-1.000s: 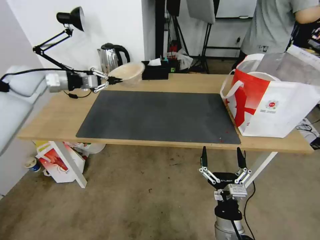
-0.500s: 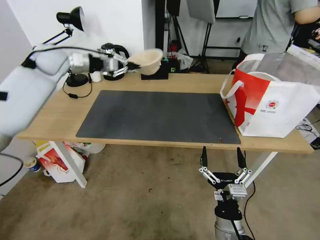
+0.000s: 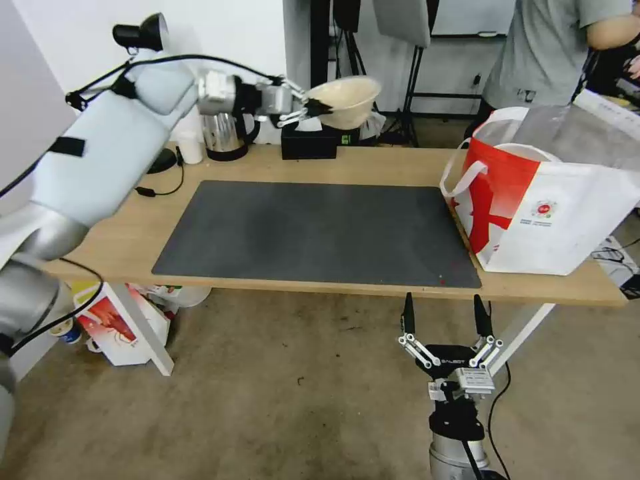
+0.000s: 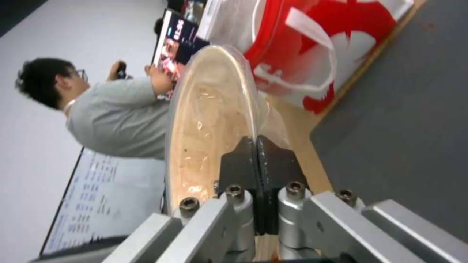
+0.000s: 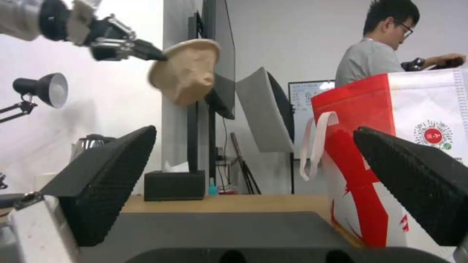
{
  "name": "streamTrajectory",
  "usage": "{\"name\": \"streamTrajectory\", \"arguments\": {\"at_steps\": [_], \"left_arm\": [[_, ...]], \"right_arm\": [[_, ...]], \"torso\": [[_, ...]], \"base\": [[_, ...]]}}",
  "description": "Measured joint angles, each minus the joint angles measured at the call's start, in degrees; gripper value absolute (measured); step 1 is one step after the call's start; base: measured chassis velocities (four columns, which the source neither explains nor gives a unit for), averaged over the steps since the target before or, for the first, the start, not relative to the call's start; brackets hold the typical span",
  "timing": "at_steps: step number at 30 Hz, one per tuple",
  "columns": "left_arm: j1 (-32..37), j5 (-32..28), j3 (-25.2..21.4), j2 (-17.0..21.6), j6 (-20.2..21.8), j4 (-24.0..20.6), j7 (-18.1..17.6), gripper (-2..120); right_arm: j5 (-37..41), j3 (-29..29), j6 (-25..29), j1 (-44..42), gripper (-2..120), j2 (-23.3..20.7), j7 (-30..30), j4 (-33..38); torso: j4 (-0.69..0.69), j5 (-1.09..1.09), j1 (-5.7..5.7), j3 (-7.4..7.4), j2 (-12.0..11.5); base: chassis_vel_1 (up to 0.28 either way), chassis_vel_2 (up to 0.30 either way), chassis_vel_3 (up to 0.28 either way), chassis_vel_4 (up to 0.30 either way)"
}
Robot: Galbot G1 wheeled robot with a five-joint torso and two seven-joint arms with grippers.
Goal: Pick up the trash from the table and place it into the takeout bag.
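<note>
**Beige bowl held aloft above the table's far edge**

A small round red logo with unreadable print beneath it is seen on the white side of the takeout bag (image 3: 540, 200), which stands at the right end of the table (image 3: 120, 233), just beside the dark mat's (image 3: 320, 230) right edge. "GALBOT" lettering is faintly made out on the right gripper (image 3: 445, 313); nothing else legible is shown.

Along the far edge a black tissue box (image 3: 308, 141), a steel kettle (image 3: 223, 133), a small white cup (image 3: 190, 148) and a black desk lamp (image 3: 140, 33) are lined up. Between bowl and bag no obstacle is seen.

The shallow beige bowl (image 3: 345, 100) is pinched by its rim in the left gripper (image 3: 313, 107), fingers pressed together on it, high above the tissue box and well apart from the bag. The right gripper is held spread wide, empty, just in front of the table's near edge.
</note>
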Motion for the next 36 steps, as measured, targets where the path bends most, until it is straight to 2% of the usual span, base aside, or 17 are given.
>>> {"name": "streamTrajectory", "arguments": {"at_steps": [2,5,6,8,9,16,21,30,36], "left_arm": [[-0.44,0.06,0.49,-1.15,0.09,0.52,0.00,0],[-1.69,0.93,1.52,-5.07,0.23,2.70,0.00,0],[-1.69,0.93,1.52,-5.07,0.23,2.70,0.00,0],[-2.33,1.91,1.54,-7.98,0.22,4.59,0.16,0],[-2.33,1.91,1.54,-7.98,0.22,4.59,0.16,0],[-3.32,3.70,1.45,-14.23,-0.05,9.13,0.35,0],[-3.81,4.71,1.28,-17.55,-0.27,11.45,0.42,0],[-4.45,5.01,1.75,-20.59,-0.29,13.09,0.31,0],[-5.66,5.38,1.49,-24.83,-0.28,15.73,0.09,0]], "right_arm": [[0.00,0.00,0.00,0.00,100,0.00,0.00,0.00],[0.00,0.00,0.00,0.00,100,0.00,0.00,0.00],[0.00,0.00,0.00,0.00,100,0.00,0.00,0.00],[0.00,0.00,0.00,0.01,100,0.00,0.00,0.00],[0.00,0.00,0.00,0.01,100,0.00,0.00,0.00],[0.00,0.00,0.00,0.00,100,0.00,0.00,0.00],[0.00,0.00,0.00,0.00,100,0.00,0.00,0.00],[0.00,0.00,0.00,0.00,100,0.00,0.00,0.00],[0.00,0.00,0.00,0.00,100,0.00,0.00,0.00]], "torso": [[0.00,0.00,0.00,0.00,0.01],[0.00,-0.01,0.00,0.00,0.00],[0.00,-0.01,0.00,0.00,0.00],[0.00,0.00,0.00,0.00,0.00],[0.00,0.00,0.00,0.00,0.00],[0.00,0.00,0.00,0.00,0.00],[0.01,-0.01,0.00,0.00,0.00],[0.02,-0.02,0.00,0.00,0.00],[0.01,-0.01,0.00,0.00,0.00]], "base": [[0.000,0.000,0.000,0.000],[0.000,0.000,0.000,0.000],[0.000,0.000,0.000,0.000],[0.000,0.000,0.000,0.000],[0.000,0.000,0.000,0.000],[0.000,0.000,0.000,0.000],[0.000,0.000,0.000,0.000],[0.000,0.000,0.000,0.000],[0.000,0.000,0.000,0.000]]}}
